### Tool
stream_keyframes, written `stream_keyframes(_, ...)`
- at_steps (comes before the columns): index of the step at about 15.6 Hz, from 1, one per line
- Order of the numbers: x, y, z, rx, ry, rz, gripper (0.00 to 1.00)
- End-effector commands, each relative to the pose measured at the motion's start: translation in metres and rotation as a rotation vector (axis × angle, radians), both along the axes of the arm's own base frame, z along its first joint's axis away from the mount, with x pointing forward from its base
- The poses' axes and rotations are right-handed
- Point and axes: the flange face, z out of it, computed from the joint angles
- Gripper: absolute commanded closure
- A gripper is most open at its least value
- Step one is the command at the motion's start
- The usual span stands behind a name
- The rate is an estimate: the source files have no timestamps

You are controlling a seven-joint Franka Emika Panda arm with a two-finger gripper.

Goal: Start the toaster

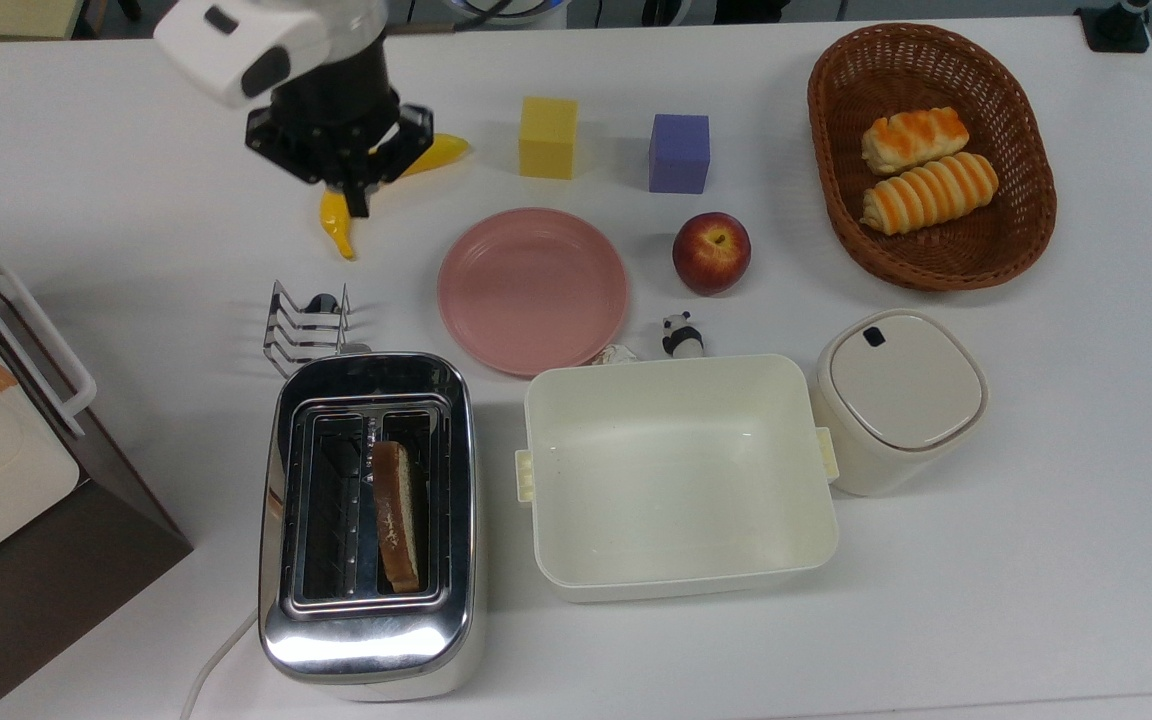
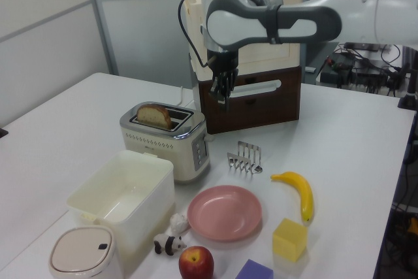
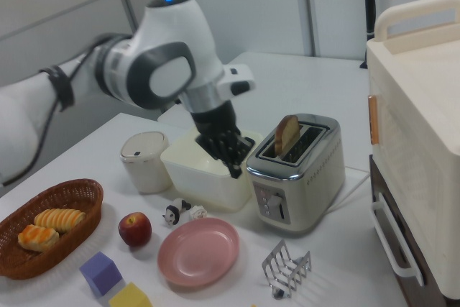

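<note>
White table (image 1: 1086, 480) under even indoor light; pale panelled walls with grey vertical framing (image 2: 98, 14) behind in left and right views; cluttered desk with cables and equipment (image 2: 362, 63) at left view's right.
</note>
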Motion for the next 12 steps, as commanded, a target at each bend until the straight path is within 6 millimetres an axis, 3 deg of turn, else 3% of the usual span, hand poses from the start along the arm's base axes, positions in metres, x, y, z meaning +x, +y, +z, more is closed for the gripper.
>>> stream_keyframes(1,0.016,-0.013,-0.022,0.0,-0.037,0.006,1.0)
stream_keyframes(5,0.029,-0.025,-0.047,-0.009,-0.05,-0.007,1.0)
stream_keyframes(12,0.042,-0.026,-0.084,-0.01,-0.03,-0.005,1.0)
